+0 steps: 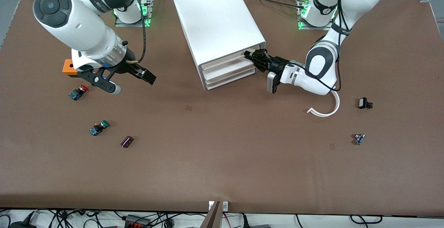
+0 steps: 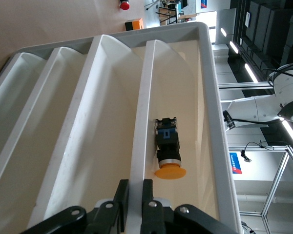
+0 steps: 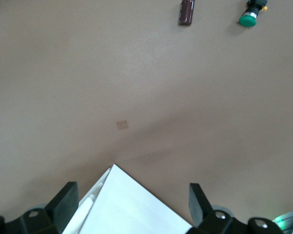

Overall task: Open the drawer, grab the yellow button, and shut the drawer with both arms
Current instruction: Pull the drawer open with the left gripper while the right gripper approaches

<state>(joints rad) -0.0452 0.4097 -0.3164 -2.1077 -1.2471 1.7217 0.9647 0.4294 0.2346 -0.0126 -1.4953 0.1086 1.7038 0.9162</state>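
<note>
Left gripper (image 1: 255,57) is at the front of the white cabinet (image 1: 218,23), at the corner toward the left arm's end of the table, level with the top drawer (image 1: 229,62). In the left wrist view its fingers (image 2: 121,196) are pinched narrow on the drawer's front lip (image 2: 136,161). The drawer stands slightly out from the cabinet face.

The orange-yellow button (image 2: 169,151) lies on its side inside that drawer, just beside the gripped lip, cap toward the gripper.

Right gripper (image 1: 133,78) hangs above the table at about 9 o'clock from the cabinet, well apart from it, claw spread wide and holding nothing. Its wrist view shows the cabinet's corner (image 3: 132,204) between the fingers.

A red-capped button (image 1: 78,92) and a green-capped button (image 1: 99,127) lie at roughly 8 o'clock from the cabinet.
</note>
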